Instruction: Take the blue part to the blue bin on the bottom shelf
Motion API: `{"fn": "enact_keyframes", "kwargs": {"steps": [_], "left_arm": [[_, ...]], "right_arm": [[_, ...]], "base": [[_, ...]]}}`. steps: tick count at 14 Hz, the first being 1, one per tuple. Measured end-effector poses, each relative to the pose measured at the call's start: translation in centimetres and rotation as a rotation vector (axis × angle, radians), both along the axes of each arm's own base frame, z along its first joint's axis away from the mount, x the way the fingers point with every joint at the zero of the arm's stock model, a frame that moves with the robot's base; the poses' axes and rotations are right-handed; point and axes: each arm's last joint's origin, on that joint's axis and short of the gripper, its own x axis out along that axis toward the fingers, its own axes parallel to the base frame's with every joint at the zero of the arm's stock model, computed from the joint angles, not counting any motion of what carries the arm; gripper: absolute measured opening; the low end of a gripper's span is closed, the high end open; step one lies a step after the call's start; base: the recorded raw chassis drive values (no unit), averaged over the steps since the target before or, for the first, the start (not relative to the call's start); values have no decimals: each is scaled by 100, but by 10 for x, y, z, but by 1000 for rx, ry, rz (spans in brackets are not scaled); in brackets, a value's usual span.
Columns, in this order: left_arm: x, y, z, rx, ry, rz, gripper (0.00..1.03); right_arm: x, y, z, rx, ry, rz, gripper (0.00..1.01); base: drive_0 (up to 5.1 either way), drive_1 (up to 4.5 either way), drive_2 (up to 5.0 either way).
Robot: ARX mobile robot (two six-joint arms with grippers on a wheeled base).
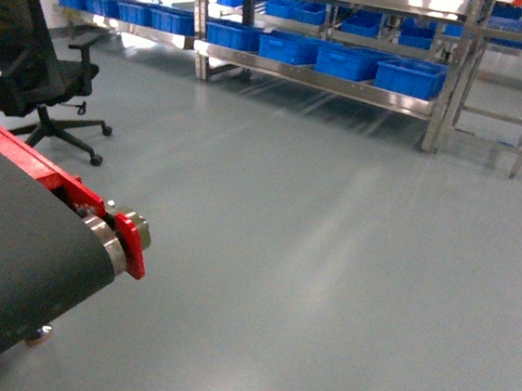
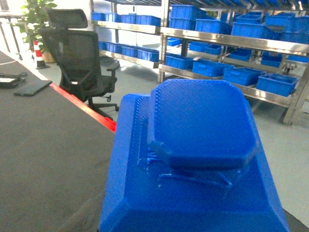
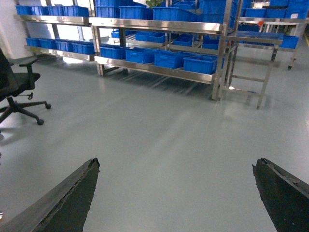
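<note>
- Far left, head view: black mesh office chair [image 1: 20, 44] on the grey floor; below it a dark conveyor belt with a red edge rail [image 1: 14, 235], its end roller showing.
- Left wrist view: blue 3D-printed plastic part, a stepped block with a rounded-square cap [image 2: 200, 145], filling the frame close under the camera, apparently on or just over the dark conveyor belt near its red edge. Left hand most likely gripping the part.
- Handling, judged: rigid, ribbed print surface, likely light for its bulk; not fragile overall, though thin stringy print strands under the cap could snap. Layer ridges should give decent friction. Best hold probably across the flat side walls of the lower block, not the overhanging cap or sloped faces, where pads could slide.
- Centre to right, head view: stainless-steel bottom shelf [image 1: 329, 81] well apart across open floor, carrying a row of blue plastic bins [image 1: 350, 62].
- Right wrist view: right hand [image 3: 176, 193] spread wide, two dark fingers [image 3: 67, 198] at the frame corners, nothing between them, facing the rack.
</note>
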Motion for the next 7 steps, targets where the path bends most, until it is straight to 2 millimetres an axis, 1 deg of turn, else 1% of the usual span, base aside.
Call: {"fn": "enact_keyframes", "kwargs": {"steps": [7], "left_arm": [[0, 0, 0, 0, 0, 0, 43]], "right_arm": [[0, 0, 0, 0, 0, 0, 98]], "base": [[-155, -155, -155]]}}
